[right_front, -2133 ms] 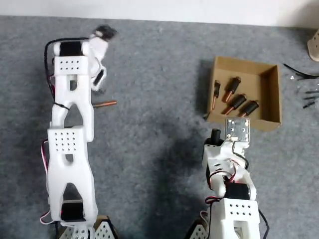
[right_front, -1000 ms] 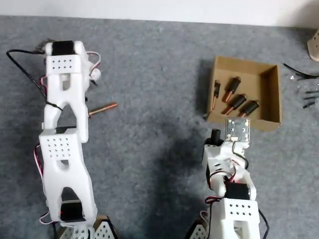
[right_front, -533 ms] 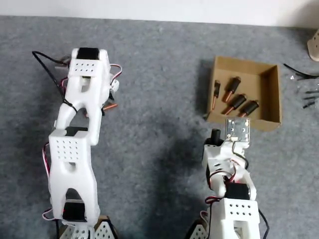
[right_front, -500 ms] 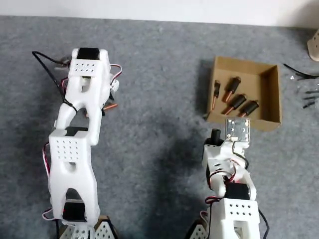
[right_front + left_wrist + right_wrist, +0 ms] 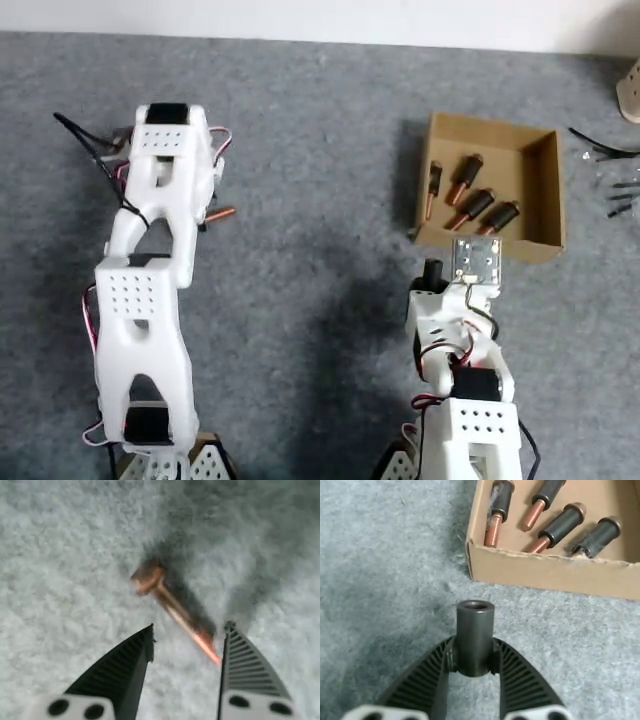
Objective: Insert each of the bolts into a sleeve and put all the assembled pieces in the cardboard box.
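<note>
A copper bolt (image 5: pixel 170 602) lies on the grey carpet, its tip (image 5: pixel 224 212) poking out beside the left arm in the high view. My left gripper (image 5: pixel 187 635) hangs open just above it, the bolt's threaded end between the two fingertips. My right gripper (image 5: pixel 472 662) is shut on a black sleeve (image 5: pixel 475 635) held upright, hole up, just in front of the cardboard box (image 5: pixel 540 245). The box (image 5: pixel 550 572) holds several assembled bolt-and-sleeve pieces (image 5: pixel 478 205).
Small black parts and wires (image 5: pixel 612 185) lie on the carpet right of the box. A pale object (image 5: pixel 630 90) sits at the far right edge. Open carpet stretches between the two arms.
The left arm moved a short way over the bolt, covering most of it. The right arm and sleeve have not moved.
</note>
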Robot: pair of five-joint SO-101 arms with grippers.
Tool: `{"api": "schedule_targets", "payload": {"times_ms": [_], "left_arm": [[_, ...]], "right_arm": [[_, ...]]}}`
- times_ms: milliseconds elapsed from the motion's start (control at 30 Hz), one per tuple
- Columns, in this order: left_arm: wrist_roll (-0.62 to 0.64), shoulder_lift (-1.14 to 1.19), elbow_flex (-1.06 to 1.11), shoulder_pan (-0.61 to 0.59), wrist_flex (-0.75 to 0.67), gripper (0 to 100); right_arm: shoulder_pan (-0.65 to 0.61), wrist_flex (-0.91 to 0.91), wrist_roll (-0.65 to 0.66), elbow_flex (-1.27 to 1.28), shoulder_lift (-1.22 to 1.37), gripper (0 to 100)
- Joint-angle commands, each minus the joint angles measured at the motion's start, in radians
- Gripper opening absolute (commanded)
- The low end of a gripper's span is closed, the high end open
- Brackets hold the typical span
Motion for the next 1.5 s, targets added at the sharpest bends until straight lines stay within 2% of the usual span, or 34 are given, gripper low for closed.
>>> {"api": "schedule_targets", "payload": {"times_ms": [0,133,267,400,1233,1300,1400,1433,1467], "left_arm": [[0.012,0.028,-0.008,-0.015,-0.014,21],[0.012,0.048,-0.008,-0.022,-0.025,21],[0.068,0.050,-0.008,-0.077,-0.048,21],[0.068,0.051,-0.005,-0.125,-0.086,21],[0.071,0.051,-0.004,-0.188,-0.091,21],[0.071,0.053,-0.004,-0.188,-0.091,18],[0.071,0.053,-0.002,-0.188,-0.083,2],[0.071,0.053,-0.002,-0.188,-0.083,0],[0.069,0.053,-0.002,-0.186,-0.083,3]], "right_arm": [[0.010,-0.028,0.009,-0.002,-0.012,0.5],[0.010,-0.028,0.009,-0.002,-0.012,0.5],[0.010,-0.028,0.009,-0.002,-0.012,0.5],[0.010,-0.028,0.009,-0.002,-0.012,0.5],[0.010,-0.028,0.011,-0.002,-0.012,0.5],[0.010,-0.028,0.011,-0.002,-0.012,0.5],[0.010,-0.028,0.011,-0.002,-0.012,0.5],[0.010,-0.028,0.011,-0.002,-0.012,0.5],[0.010,-0.028,0.011,-0.002,-0.012,0.5]]}}
